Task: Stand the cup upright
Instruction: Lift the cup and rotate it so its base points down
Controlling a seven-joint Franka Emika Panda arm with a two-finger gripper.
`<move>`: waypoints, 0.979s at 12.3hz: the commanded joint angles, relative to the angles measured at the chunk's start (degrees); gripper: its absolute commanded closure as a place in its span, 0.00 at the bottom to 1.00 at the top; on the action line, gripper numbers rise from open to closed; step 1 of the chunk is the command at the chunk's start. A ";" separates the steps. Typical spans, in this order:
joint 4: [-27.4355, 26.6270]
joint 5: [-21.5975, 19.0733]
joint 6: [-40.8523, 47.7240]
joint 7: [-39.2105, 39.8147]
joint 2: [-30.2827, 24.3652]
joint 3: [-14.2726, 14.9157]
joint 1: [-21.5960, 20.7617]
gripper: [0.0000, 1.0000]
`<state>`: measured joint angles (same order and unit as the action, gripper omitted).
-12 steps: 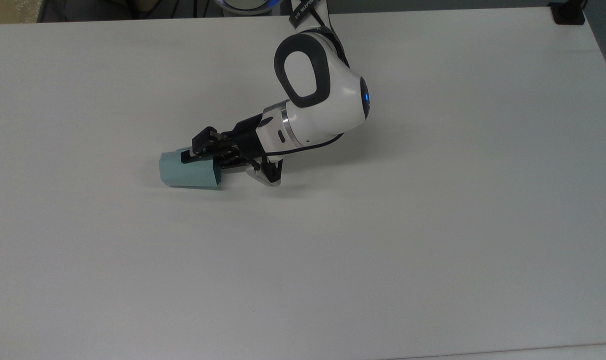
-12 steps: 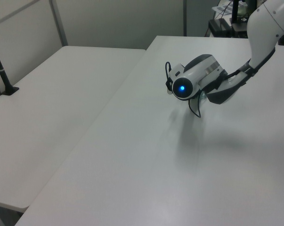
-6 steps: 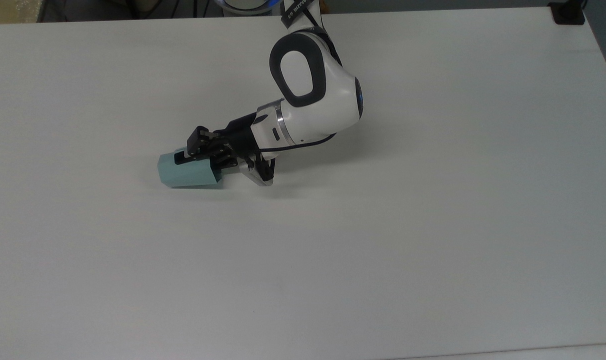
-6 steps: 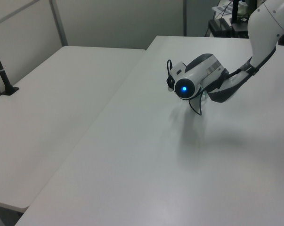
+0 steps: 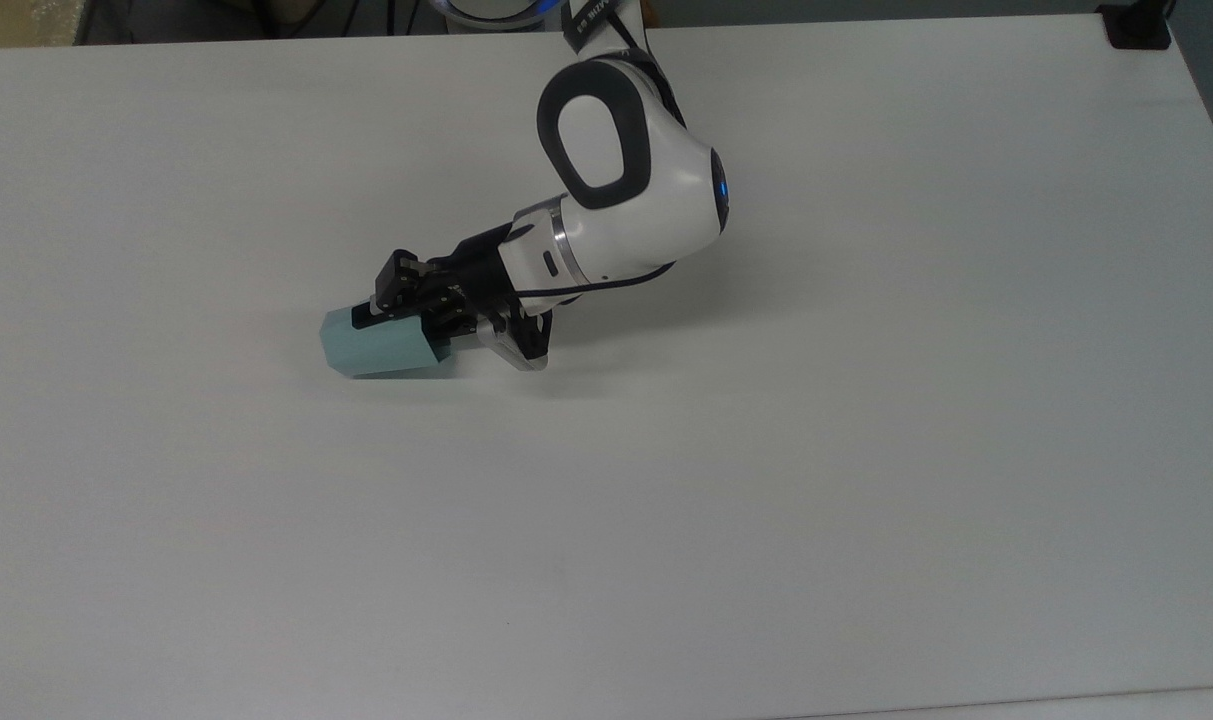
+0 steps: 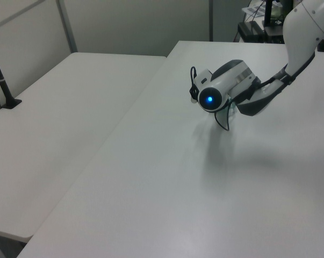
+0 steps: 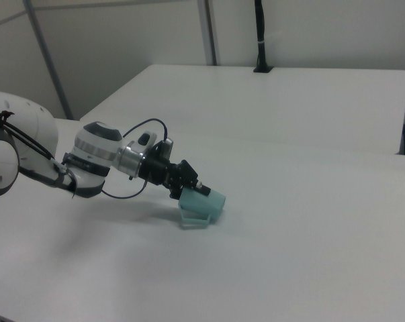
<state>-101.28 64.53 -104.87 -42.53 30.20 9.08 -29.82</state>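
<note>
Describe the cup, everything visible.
The cup is small, pale teal-blue, with flat faceted sides and a matte plastic look. It is not upright: its closed narrower end points toward the top view's left. In the right view that end looks raised off the white table. The hand grips its rim end.

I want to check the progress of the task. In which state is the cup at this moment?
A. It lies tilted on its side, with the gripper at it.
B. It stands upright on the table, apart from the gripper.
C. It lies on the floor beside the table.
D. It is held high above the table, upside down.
A: the cup lies tipped on its side low on the table, and the gripper is at its open end.
</note>
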 commanded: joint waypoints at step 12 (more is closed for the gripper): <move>-14.89 -60.92 -13.58 24.86 -34.07 -0.55 13.55 1.00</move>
<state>-107.76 9.15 -110.66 -20.31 0.77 9.00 -18.67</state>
